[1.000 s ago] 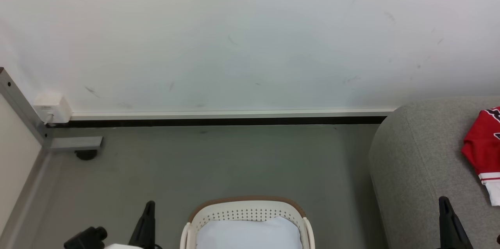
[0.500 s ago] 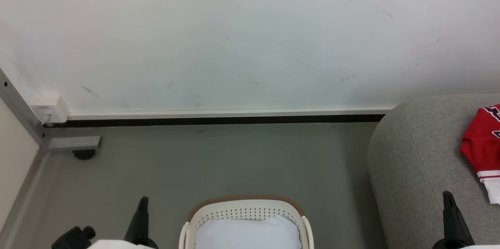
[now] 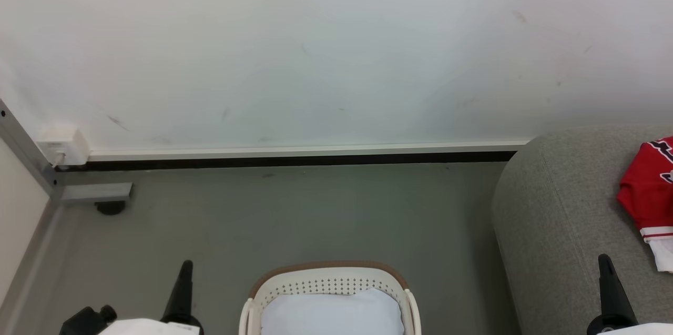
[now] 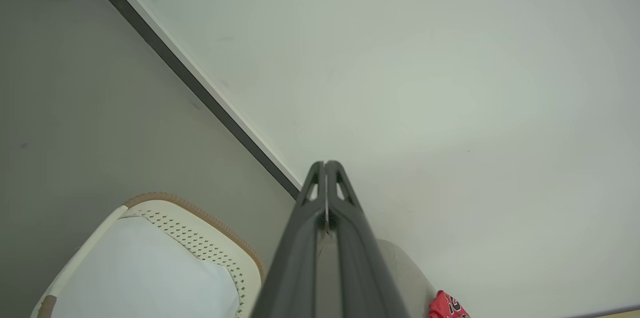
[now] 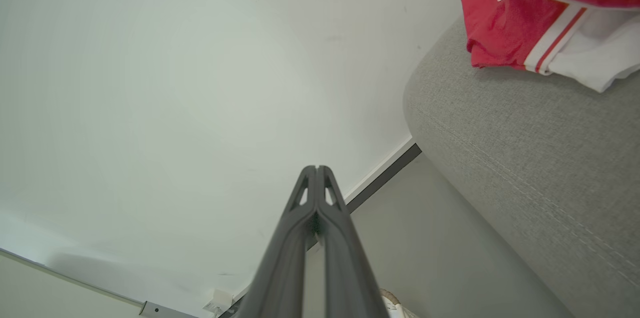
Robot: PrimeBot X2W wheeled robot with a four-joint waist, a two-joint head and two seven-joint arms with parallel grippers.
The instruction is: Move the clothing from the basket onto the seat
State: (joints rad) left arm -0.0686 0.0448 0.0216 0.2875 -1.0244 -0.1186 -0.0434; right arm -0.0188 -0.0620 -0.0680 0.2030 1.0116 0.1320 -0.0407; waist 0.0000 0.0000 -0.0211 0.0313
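Grey floor [image 3: 315, 209], white wall [image 3: 315, 51]: soft red-and-white clothing [image 3: 644, 198] lies on the light grey fabric seat [image 3: 557, 219], cream holey plastic basket [image 3: 328, 267] nearby; left gripper [image 3: 185, 264] and right gripper [image 3: 604, 259] both pinched closed, empty.

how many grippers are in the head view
2. The left gripper is at the lower left, beside the basket. The right gripper is at the lower right, in front of the seat. Both are shut.

Clothing [image 3: 644, 193] on seat [image 3: 557, 230]; basket [image 3: 326, 285] to its left.
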